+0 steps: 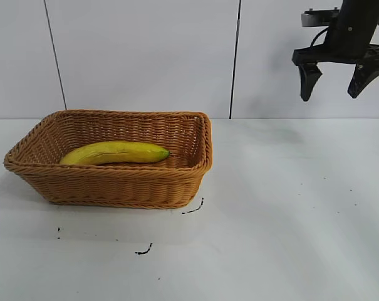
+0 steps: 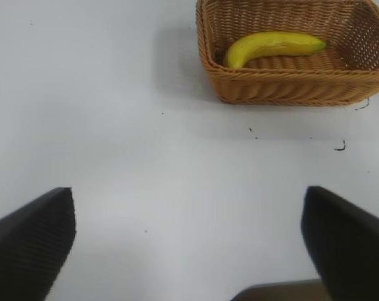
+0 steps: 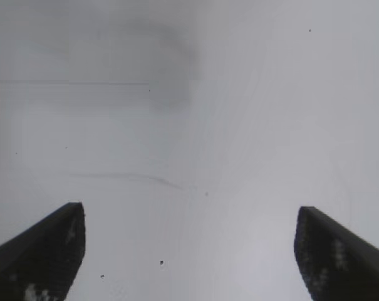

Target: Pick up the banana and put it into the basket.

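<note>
The yellow banana (image 1: 115, 152) lies lengthwise inside the tan wicker basket (image 1: 114, 185) at the table's left. Both also show in the left wrist view, the banana (image 2: 274, 45) in the basket (image 2: 289, 84) far from the left gripper (image 2: 189, 241), which is open and empty over bare table; it is out of the exterior view. My right gripper (image 1: 335, 83) is open and empty, raised high at the upper right, well away from the basket. In the right wrist view the right gripper (image 3: 189, 251) has only bare table between its fingers.
The white table (image 1: 289, 219) carries a few small black marks (image 1: 193, 209) in front of the basket. A pale wall with dark vertical seams (image 1: 235, 59) stands behind.
</note>
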### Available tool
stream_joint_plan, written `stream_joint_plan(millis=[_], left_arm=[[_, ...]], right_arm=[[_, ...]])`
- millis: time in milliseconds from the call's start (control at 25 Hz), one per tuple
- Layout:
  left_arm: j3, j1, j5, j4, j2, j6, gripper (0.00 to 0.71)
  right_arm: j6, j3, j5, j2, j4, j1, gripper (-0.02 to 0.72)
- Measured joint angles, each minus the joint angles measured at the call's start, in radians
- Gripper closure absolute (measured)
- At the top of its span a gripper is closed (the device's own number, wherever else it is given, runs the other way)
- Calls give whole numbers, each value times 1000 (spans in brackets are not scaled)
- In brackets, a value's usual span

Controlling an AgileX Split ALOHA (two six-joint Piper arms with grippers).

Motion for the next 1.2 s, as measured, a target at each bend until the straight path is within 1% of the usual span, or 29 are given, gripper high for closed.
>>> stream_joint_plan(millis=[120,320,960,1040,1200], left_arm=[[0,0,0,0,0,0,15],[0,0,0,0,0,0,15],[0,0,0,0,0,0,15],[0,0,0,0,0,0,15],[0,0,0,0,0,0,15]], right_arm=[[2,47,-1,-54,0,0,63],[2,245,-1,-266,0,0,69],[2,1120,-2,-1151,0,0,69],[2,1228,-28,-1266,0,0,69],[2,1436,-124,-1489,4,0,69]])
